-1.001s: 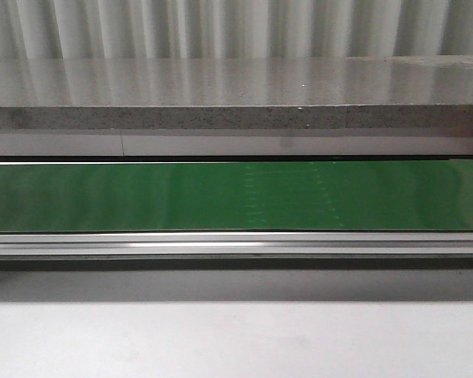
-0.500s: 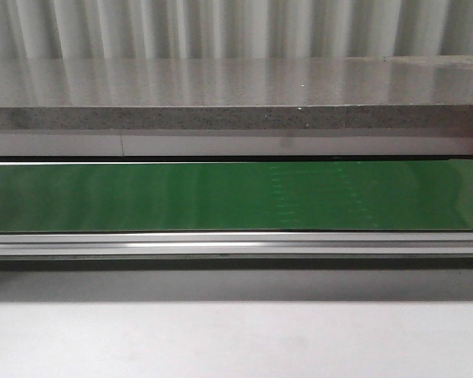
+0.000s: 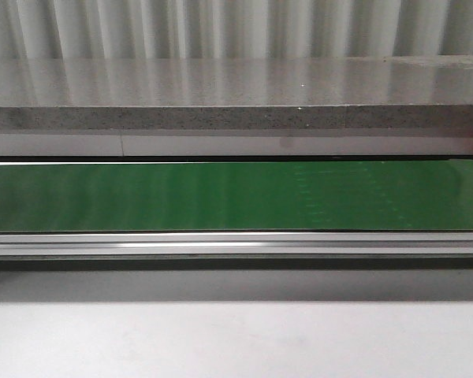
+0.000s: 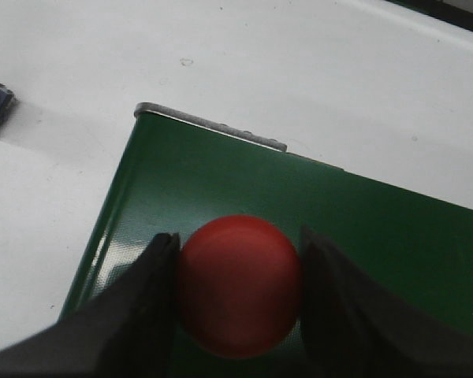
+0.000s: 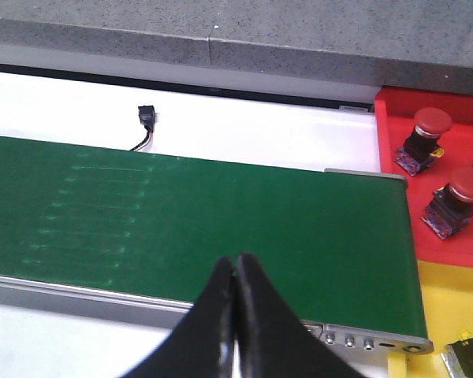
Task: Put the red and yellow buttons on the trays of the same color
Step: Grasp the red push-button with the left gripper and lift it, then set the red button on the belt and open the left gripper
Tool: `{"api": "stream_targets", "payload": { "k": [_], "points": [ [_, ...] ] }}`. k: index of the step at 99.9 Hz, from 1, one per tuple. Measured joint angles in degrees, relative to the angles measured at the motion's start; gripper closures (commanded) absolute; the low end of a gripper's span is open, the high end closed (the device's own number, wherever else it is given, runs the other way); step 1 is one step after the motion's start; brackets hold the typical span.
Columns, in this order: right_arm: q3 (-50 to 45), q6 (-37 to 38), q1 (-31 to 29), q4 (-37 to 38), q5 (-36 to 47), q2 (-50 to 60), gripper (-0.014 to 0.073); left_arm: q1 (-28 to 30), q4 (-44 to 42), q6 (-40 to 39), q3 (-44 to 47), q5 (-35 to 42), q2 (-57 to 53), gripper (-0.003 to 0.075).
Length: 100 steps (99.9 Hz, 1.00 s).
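Left gripper (image 4: 238, 295) holding one red button (image 4: 239, 285)

This looks like a factory-style test lab: a green conveyor belt (image 3: 221, 197) with aluminium rails (image 3: 236, 246) runs below the right pincer (image 5: 236, 315), before corrugated metal walls (image 3: 236, 27).

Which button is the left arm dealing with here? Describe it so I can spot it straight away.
In the left wrist view, find the green conveyor belt where its end corner meets the white table. Over that end sits a red button, its round domed cap gripped between the two dark fingers of the left gripper. It has the only red cap in that view; the other red ones lie in the red tray.
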State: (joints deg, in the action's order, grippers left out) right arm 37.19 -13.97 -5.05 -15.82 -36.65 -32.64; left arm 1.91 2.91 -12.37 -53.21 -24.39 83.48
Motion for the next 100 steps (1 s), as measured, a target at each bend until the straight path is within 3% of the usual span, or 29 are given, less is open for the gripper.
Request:
{"api": "stream_targets", "payload": {
  "k": [14, 21, 63, 100],
  "points": [
    [0.0, 0.0, 0.0, 0.0, 0.0, 0.0, 0.0661, -1.13, 0.0, 0.0, -0.11, -1.08, 0.0, 0.017],
    [0.0, 0.0, 0.0, 0.0, 0.0, 0.0, 0.0661, -1.86, -0.1, 0.0, -0.11, -1.65, 0.0, 0.0104],
    [0.0, 0.0, 0.0, 0.0, 0.0, 0.0, 0.0661, -3.41, -2.91, 0.0, -3.4, -2.4, -5.8, 0.01],
    [0.0, 0.0, 0.0, 0.0, 0.0, 0.0, 0.0661, 9.69, -3.35, 0.0, -3.77, -1.0, -2.06, 0.01]
  ]
}}
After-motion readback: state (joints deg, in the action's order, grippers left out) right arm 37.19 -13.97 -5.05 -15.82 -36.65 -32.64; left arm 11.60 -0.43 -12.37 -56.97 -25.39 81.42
